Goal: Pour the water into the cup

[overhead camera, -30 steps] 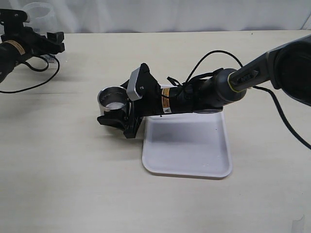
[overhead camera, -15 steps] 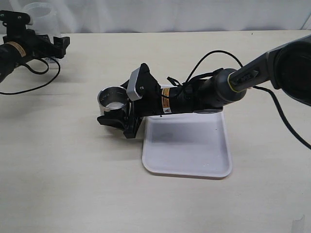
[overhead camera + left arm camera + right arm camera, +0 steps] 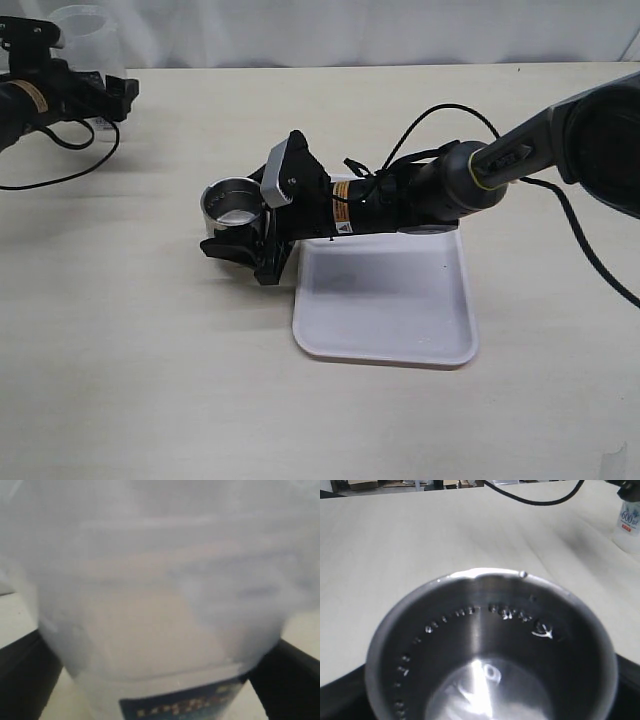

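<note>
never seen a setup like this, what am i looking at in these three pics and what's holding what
It is a robot with two arms working over a table. The wide picture is from a camera off the arms; the other two are from cameras on each wrist. The right gripper clasps a steel cup beside a white tray; its wrist view looks into that cup. The left gripper straddles a clear labelled container; whether it grips it is unclear.
</note>
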